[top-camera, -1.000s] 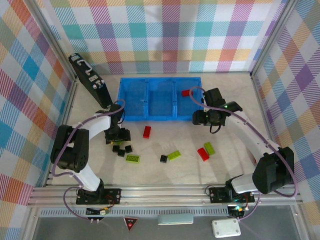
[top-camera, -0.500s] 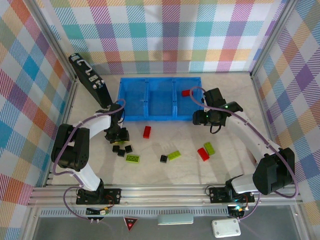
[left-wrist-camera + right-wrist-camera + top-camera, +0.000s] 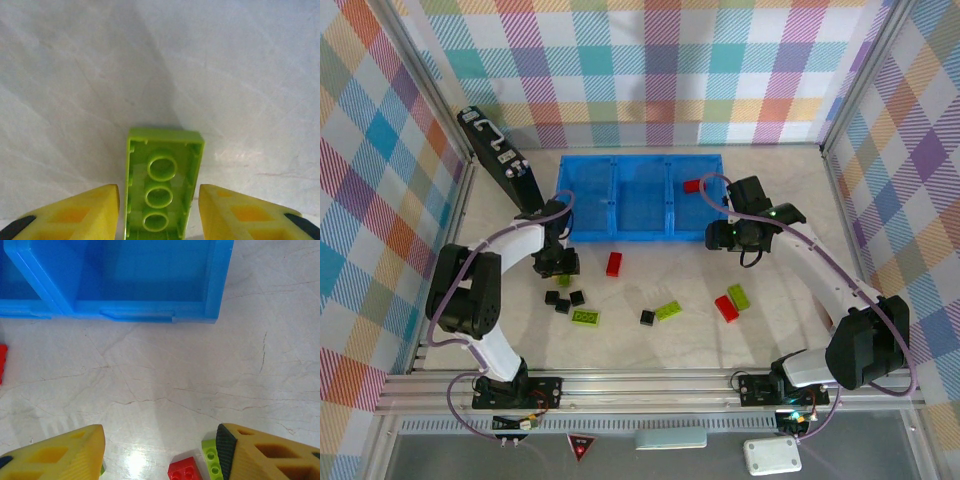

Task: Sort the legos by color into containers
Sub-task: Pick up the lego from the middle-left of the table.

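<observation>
Sorting under way: my left jaws are closing on a lime green brick (image 3: 162, 185), its hollow underside towards the wrist camera. It still lies on the bench (image 3: 225, 75), near the bench's left edge and just off the near-left corner of the blue bin (image 3: 640, 238). My right jaws stand apart with nothing between them by the bin's right end, where one red brick (image 3: 691, 185) already lies in the right compartment. The step in hand looks like grasping this green piece. Next, I judge, it must clear the bin's near wall and be released over a compartment other than red's. Loose bricks (image 3: 586, 317) wait nearer the bench's near edge.
</observation>
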Action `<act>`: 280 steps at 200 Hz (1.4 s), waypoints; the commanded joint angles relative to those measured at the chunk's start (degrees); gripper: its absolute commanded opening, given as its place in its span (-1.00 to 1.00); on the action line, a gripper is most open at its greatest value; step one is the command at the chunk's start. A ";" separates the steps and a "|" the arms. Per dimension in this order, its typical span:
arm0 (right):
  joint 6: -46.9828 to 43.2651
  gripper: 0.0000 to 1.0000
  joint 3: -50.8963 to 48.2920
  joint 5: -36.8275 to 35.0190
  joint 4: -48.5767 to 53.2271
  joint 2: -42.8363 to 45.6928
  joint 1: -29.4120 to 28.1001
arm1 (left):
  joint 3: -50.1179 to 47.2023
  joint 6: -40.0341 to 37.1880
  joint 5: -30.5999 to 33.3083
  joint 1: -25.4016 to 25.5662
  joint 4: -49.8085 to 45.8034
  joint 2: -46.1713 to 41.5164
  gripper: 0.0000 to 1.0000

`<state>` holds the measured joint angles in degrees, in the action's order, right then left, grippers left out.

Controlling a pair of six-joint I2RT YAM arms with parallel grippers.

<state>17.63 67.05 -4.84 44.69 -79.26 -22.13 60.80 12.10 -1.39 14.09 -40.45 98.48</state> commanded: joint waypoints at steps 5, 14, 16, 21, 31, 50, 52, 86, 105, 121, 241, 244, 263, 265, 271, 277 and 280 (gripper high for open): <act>0.93 0.24 -0.43 0.18 1.17 1.74 0.16 | 1.61 -1.36 1.48 0.42 -2.49 1.49 -0.13; 0.85 0.24 -0.43 0.17 1.28 1.74 0.17 | 1.53 -1.40 1.39 0.42 -2.44 1.52 -0.14; 0.90 0.24 -0.43 0.12 1.28 1.74 0.16 | 1.52 -1.42 1.39 0.42 -2.44 1.60 -0.14; 0.84 0.24 -0.41 0.10 1.29 1.79 0.16 | 1.54 -1.46 1.31 0.46 -2.44 1.65 -0.14; 0.89 0.24 -0.40 0.05 1.32 1.83 0.16 | 1.52 -1.46 1.30 0.42 -2.44 1.79 -0.16; 0.88 0.24 -0.34 0.10 1.37 1.92 0.16 | 1.43 -1.46 1.22 0.42 -2.45 1.88 -0.19; 0.84 0.24 -0.34 0.10 1.32 1.99 0.16 | 1.43 -1.46 1.19 0.42 -2.45 1.87 -0.19; 1.04 0.24 -0.51 0.09 1.28 2.75 0.16 | 1.43 -1.55 0.95 0.48 -2.62 1.71 -0.24; 1.05 0.24 -0.60 -0.08 1.29 3.15 0.22 | 1.45 -1.55 1.04 0.42 -2.71 1.36 -0.27; 1.04 0.24 -0.46 -0.16 1.35 3.30 0.16 | 1.43 -1.42 1.08 0.42 -2.84 0.74 -0.27; 1.25 0.23 -1.92 0.00 0.84 3.94 0.16 | 10.62 1.41 1.05 2.93 -9.66 -4.95 -0.31; 1.20 0.23 -1.88 0.01 0.84 4.02 0.16 | 11.11 1.55 0.92 3.09 -9.84 -4.96 -0.31; 1.35 0.23 -1.92 -0.06 1.15 4.20 0.16 | 14.32 2.20 0.28 4.38 -10.53 -4.96 -0.32; 1.31 0.23 -1.92 -0.10 1.18 4.27 0.16 | 14.63 2.33 0.14 4.55 -10.57 -4.96 -0.32; 1.34 0.23 -1.96 -0.12 1.19 4.42 0.16 | 15.71 2.57 -0.20 4.99 -10.62 -4.86 -0.32; 1.26 0.23 -2.07 -0.17 1.32 4.62 0.16 | 16.73 2.79 -0.57 5.55 -10.70 -4.67 -0.32; 1.25 0.23 -2.09 -0.23 1.33 4.69 0.16 | 17.33 2.96 -0.76 5.67 -10.75 -4.55 -0.32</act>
<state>18.26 65.43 -4.89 44.71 -76.47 -22.13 73.93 13.06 -0.56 18.02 -48.53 95.09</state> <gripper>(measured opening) 0.613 0.344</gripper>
